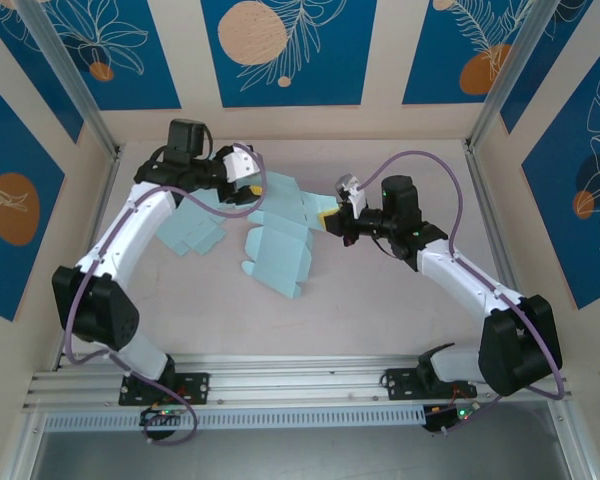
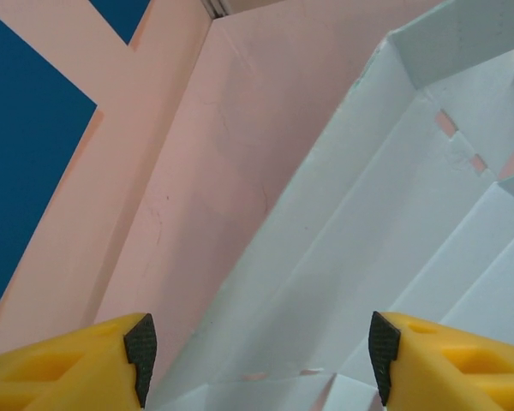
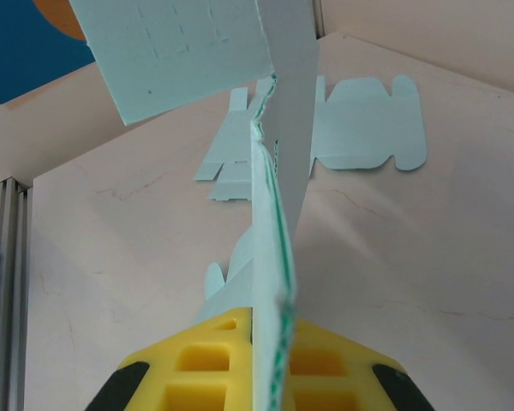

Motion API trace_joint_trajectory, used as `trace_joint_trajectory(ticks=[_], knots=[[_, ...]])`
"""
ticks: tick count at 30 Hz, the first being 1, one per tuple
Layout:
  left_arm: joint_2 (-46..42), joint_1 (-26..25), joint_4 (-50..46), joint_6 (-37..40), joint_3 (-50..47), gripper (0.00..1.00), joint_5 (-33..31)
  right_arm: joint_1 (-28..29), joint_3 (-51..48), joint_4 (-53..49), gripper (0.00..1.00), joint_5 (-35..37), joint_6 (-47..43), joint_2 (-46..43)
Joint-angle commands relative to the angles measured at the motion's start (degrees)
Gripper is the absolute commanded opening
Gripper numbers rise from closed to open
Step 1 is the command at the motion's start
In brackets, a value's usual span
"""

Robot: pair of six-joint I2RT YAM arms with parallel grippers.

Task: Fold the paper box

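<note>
The pale blue paper box (image 1: 278,245) stands partly folded at the table's middle, its panels raised. My right gripper (image 1: 329,221) is shut on the right-hand panel; in the right wrist view that panel (image 3: 272,214) rises edge-on from between the yellow fingers (image 3: 214,355) of the right gripper (image 3: 270,347). My left gripper (image 1: 251,178) hovers at the box's far left flap. In the left wrist view the left gripper (image 2: 261,355) stands open, black pads (image 2: 140,353) wide apart, with the box's creased panels (image 2: 385,223) spread beyond them. I cannot tell whether the pads touch the paper.
A second flat blue cutout (image 1: 192,232) lies on the table left of the box, and it also shows in the right wrist view as a flat cutout (image 3: 368,124). Patterned walls and metal posts (image 1: 75,75) enclose the table. An aluminium rail (image 1: 300,385) runs along the near edge.
</note>
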Motion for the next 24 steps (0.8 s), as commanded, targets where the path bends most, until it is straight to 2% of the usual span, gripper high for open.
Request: trace_joint_trajectory(ticks=[1,5,8,10,17,22,24], knots=[[2.6,-1.35,-3.09,4.57,2.76,0.68,-2.53,0.48,1.24,-1.31,0.0,-1.67,-1.83,-1.0],[3.83,-2.15,-4.73,6.44,3.63,0.67,-2.86,0.4,1.42,-1.77,0.0,-1.01,-2.13,-0.88],[4.49,-2.59,-4.47,6.91,3.56,0.53,-4.39,0.39,1.42,-1.76,0.0,-1.01,-2.22,-0.61],[4.74,-2.8,-3.94,6.87,3.5,0.49,-5.25,0.38,1.51,-1.71,0.0,-0.64,-2.19,-0.35],[4.05,-4.43,1.49,6.73,0.09,0.25,-9.41,-0.15,1.17,-0.62,0.0,0.36,-1.66,0.62],[2.38,-6.41,8.93,6.38,-5.36,0.03,-14.66,-1.46,0.45,1.67,0.0,1.04,-0.03,1.55],[1.43,-7.47,13.0,5.11,-7.69,0.0,-17.54,-2.15,0.67,1.98,0.0,2.93,1.01,2.75]])
